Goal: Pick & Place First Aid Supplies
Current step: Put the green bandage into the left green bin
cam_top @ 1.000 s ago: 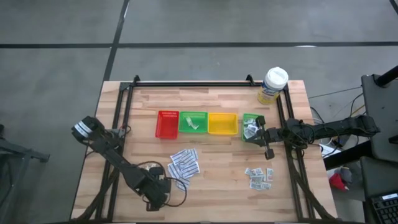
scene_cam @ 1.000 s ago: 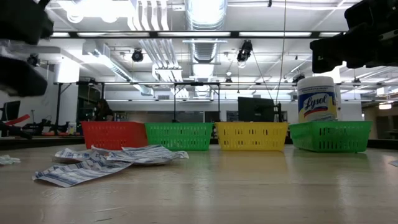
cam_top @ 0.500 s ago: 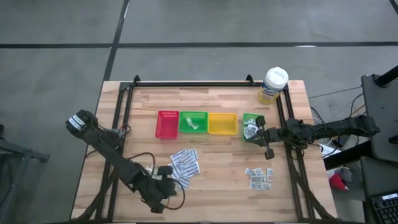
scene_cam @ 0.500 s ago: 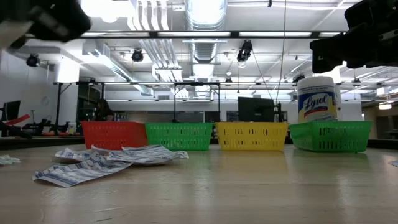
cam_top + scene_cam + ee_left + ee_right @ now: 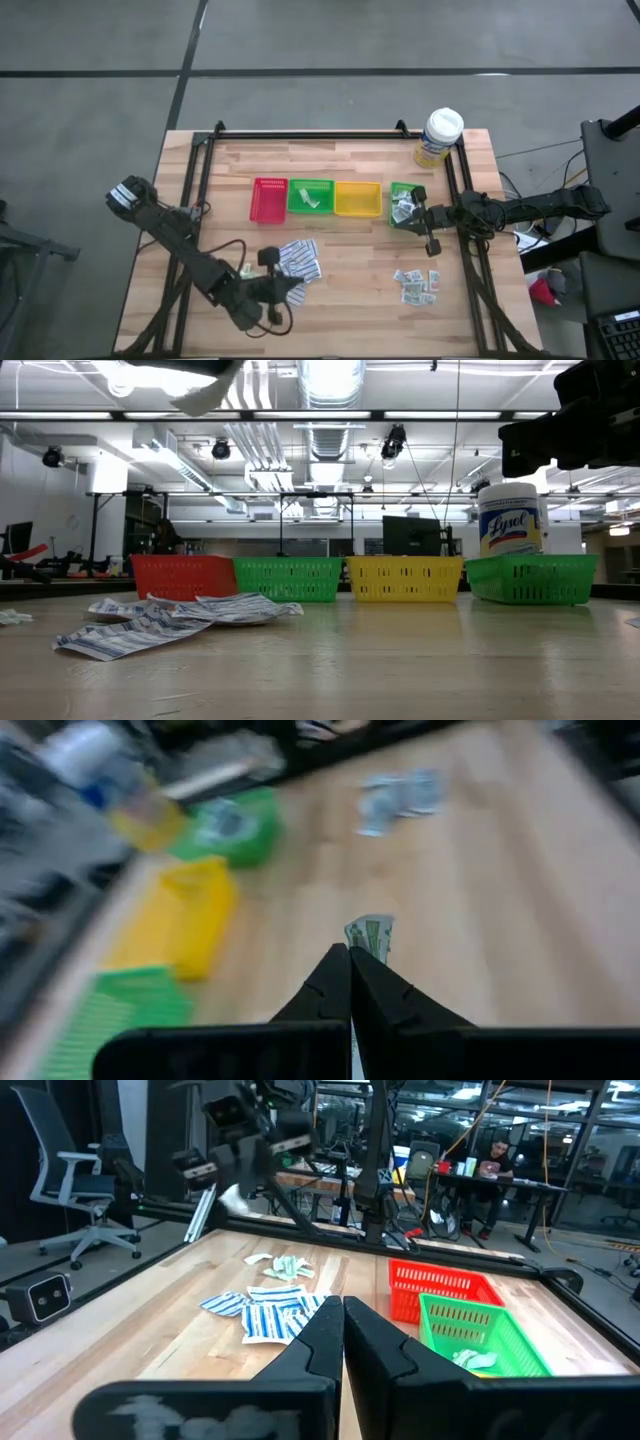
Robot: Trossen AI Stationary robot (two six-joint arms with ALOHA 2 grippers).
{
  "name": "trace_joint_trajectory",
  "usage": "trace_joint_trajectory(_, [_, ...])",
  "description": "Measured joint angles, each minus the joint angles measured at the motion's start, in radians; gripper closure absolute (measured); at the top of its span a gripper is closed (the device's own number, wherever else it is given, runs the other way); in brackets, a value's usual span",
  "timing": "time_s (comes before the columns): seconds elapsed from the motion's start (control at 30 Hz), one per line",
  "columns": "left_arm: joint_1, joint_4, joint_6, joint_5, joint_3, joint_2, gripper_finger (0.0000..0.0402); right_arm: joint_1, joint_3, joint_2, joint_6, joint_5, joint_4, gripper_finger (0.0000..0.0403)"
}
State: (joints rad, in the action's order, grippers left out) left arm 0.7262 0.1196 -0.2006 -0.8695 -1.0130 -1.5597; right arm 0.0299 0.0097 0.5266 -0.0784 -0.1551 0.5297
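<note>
Table (image 5: 340,320) of pale wood lies beneath both my pairs of fingers. Ahead of my left fingers runs a row of trays: red tray (image 5: 268,200), green tray (image 5: 322,187), yellow tray (image 5: 357,198), and a second green tray (image 5: 393,190) directly under my right gripper (image 5: 343,1312), whose fingers are clenched on nothing and waiting there. Just beside my left fingertips sits the heap of long white printed strips (image 5: 298,262); the small squares (image 5: 417,285) lie well apart, beyond them. My left gripper (image 5: 350,960) is pinched tight on one pale green-white sachet (image 5: 371,936), which pokes out past the tips, clear of the wood. I judge this the carry step. Next, I would swing the sachet over the green tray beside the red one, where similar pale packets seem to lie, and only then let go.
</note>
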Motion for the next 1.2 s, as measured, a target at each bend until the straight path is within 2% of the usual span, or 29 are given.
trace_joint_trajectory(0.17, [-0.047, 0.0, 0.178, -0.104, 0.0, 0.0, 0.0401, 0.0, 0.0, 0.0, 0.0, 0.0, 0.0, 0.0394])
trace_joint_trajectory(0.33, [-0.128, 0.005, 0.34, -0.107, 0.0, 0.0, 0.0401, 0.0, 0.0, 0.0, -0.003, 0.0, 0.0, 0.0394])
trace_joint_trajectory(0.67, [-0.298, 0.056, 0.568, -0.1, 0.0, 0.0, 0.0401, 0.0, 0.0, 0.0, -0.006, 0.0, 0.0, 0.0394])
trace_joint_trajectory(0.9, [-0.421, 0.062, 0.67, -0.033, 0.0, 0.0, 0.0401, 0.0, 0.0, 0.0, -0.011, 0.0, 0.0, 0.0394])
trace_joint_trajectory(1.2, [-0.606, 0.131, 0.636, 0.143, -0.008, 0.001, 0.0401, 0.0, 0.0, 0.001, -0.011, 0.0, -0.001, 0.0394])
